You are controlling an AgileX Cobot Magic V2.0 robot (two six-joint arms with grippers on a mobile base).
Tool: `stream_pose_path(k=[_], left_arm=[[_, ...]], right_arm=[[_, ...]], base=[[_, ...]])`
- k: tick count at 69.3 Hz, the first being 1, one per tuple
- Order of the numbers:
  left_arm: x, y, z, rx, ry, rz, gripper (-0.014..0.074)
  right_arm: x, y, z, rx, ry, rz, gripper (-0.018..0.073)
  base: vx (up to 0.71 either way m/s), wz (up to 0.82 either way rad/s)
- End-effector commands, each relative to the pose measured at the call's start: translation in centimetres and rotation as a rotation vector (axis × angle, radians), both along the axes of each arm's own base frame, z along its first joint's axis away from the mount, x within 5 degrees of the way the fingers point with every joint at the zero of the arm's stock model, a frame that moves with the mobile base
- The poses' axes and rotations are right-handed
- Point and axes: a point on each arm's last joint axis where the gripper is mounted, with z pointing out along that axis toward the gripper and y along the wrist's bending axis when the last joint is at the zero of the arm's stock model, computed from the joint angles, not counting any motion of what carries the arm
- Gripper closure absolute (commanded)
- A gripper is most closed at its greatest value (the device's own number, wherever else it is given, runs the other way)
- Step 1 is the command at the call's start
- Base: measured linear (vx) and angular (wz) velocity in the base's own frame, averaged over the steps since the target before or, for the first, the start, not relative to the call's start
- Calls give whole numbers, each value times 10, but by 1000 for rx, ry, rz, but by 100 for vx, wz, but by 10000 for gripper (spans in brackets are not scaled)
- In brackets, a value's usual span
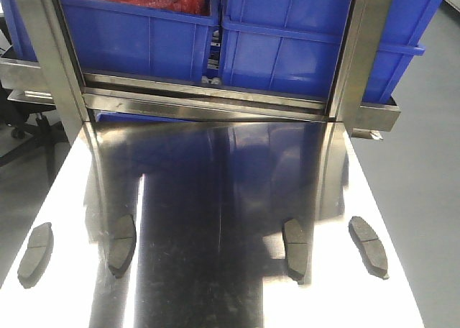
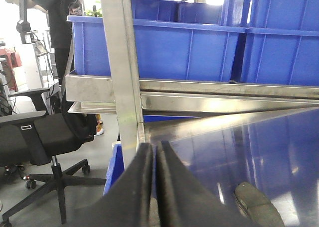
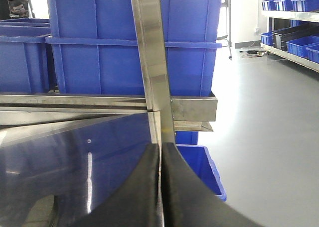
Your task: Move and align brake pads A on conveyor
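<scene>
Four brake pads A (image 1: pixel 122 245) lie along the near edge of the steel table (image 1: pixel 215 170). The left gripper (image 2: pixel 154 147) and right gripper (image 3: pixel 160 147) seem to have their jaws pressed together; spread one, then descend squarely over a pad.

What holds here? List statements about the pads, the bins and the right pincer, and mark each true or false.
1. Four brake pads lie on the steel table. True.
2. The pads are stacked in one pile. False: they lie apart, in a rough row.
3. Blue bins stand on the rack behind the table. True.
4. The right pincer holds a pad. False: it is shut on nothing.
</scene>
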Motion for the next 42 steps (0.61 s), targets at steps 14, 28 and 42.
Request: stream_pose_path(k=[14,28,42], left_arm=[[-2,0,12,-21,-101,-6,603],[-2,0,12,-21,-101,-6,603],[-2,0,12,-21,-101,-6,603]], right_arm=[[0,-1,1,-11,-69,-10,562],[0,-1,1,-11,-69,-10,562],[0,-1,1,-11,-69,-10,562]], base=[[0,0],[0,0],[0,0]])
